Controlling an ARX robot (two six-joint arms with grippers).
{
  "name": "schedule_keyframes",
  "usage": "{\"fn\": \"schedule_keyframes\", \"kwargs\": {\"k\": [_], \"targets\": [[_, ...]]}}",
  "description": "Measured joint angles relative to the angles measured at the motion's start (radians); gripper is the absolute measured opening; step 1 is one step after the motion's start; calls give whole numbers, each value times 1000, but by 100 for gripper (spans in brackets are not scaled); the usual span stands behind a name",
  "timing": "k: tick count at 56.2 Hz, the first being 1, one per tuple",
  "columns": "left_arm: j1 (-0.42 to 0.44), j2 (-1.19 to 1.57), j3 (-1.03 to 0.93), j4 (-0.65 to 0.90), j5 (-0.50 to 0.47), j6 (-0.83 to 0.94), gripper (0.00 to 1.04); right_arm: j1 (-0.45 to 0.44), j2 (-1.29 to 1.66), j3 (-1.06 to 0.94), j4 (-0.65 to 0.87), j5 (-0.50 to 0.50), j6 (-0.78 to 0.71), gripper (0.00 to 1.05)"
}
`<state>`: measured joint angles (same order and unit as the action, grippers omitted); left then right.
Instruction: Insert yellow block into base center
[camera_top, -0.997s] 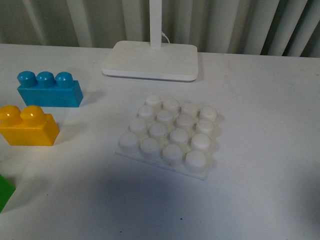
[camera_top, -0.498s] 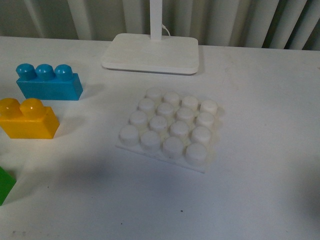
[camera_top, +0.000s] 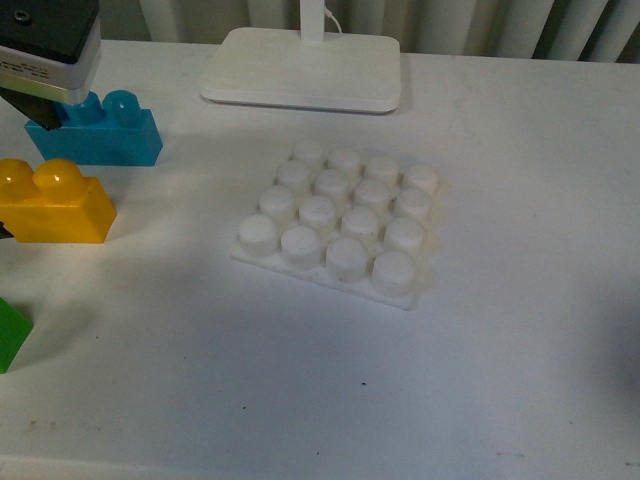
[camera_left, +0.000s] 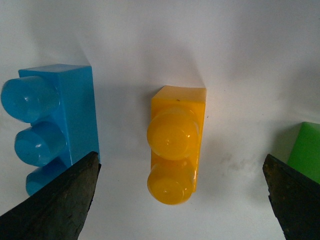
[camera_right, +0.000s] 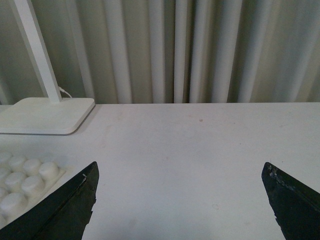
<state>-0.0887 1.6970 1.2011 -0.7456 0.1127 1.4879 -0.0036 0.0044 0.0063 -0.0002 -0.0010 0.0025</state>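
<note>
The yellow block (camera_top: 55, 205) stands on the white table at the left, two studs up, just in front of the blue brick (camera_top: 110, 138). In the left wrist view the yellow block (camera_left: 176, 145) lies below and between the wide-apart fingers of my open left gripper (camera_left: 180, 165), which touches nothing. Part of the left arm (camera_top: 45, 50) shows at the front view's upper left, covering the blue brick's left end. The white studded base (camera_top: 340, 220) rests at the table's middle with nothing on it. My right gripper (camera_right: 180, 170) is open over bare table, with the base's corner (camera_right: 25, 185) off to one side.
A white lamp stand (camera_top: 300, 70) with a pole sits behind the base. The corner of a green block (camera_top: 12, 335) shows at the front view's left edge, in front of the yellow block. A pleated curtain (camera_right: 200, 50) backs the table.
The left arm has come into the front view at the upper left, over the blue brick. Everything on the table has shifted upward in the picture. The blocks and base keep their places on the table.
</note>
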Motion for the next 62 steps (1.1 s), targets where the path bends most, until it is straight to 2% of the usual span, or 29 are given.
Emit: {"fn": "schedule_keyframes", "kwargs": {"k": [42,45,55,62], "targets": [[-41,97,37,21,-33,-52,98,0,0,0,0,0,0,96],[-43,97,35,21,-36,-53,95,0,0,0,0,0,0,96],[-47,100,23,11,-43,-53,68,0,0,0,0,0,0,96],[-46,98,22,-39,-43,-53,39,0,0,0,0,0,0,96]]}}
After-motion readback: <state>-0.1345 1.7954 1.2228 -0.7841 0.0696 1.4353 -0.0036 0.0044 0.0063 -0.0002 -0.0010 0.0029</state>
